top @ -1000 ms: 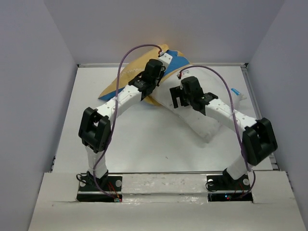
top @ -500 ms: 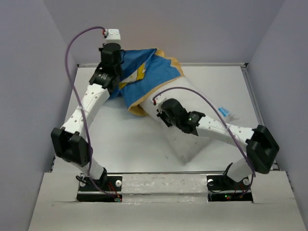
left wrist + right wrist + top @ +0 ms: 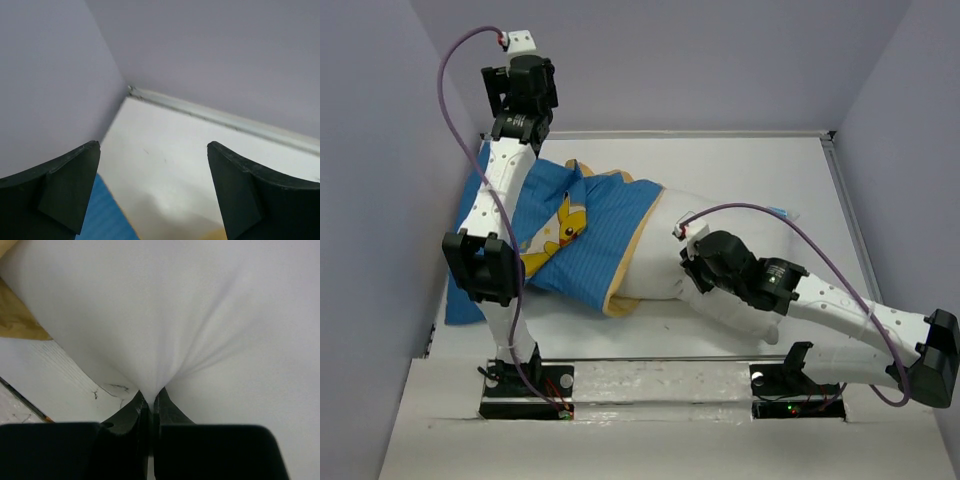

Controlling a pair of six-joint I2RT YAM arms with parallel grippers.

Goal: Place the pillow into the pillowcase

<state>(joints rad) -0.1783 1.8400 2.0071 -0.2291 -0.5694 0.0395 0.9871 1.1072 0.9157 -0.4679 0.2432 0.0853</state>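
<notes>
The pillowcase [image 3: 590, 235] lies blue side up at the left of the table, its Pikachu showing and its yellow-lined mouth facing right. The white pillow [image 3: 665, 255] sticks out of that mouth toward the right, its left end inside. My right gripper [image 3: 692, 268] is shut on a pinch of pillow fabric [image 3: 175, 315], which bunches into the closed tips of the right gripper [image 3: 150, 401]. A mustard edge of the pillowcase [image 3: 17, 315] shows at the left. My left gripper [image 3: 518, 80] hangs high by the back-left corner; the left gripper [image 3: 155, 192] is open and empty, above a blue pillowcase corner [image 3: 102, 220].
Lilac walls close in the white table [image 3: 750, 170] on three sides, with a metal rail [image 3: 210, 115] along the back edge. A small blue-and-white item [image 3: 782, 213] lies behind the right arm. Both arm bases stand at the near edge.
My left gripper let go of the pillowcase and rose to the back-left corner; the case dropped flat at the left. My right gripper shut on the pillow and shifted toward the front.
</notes>
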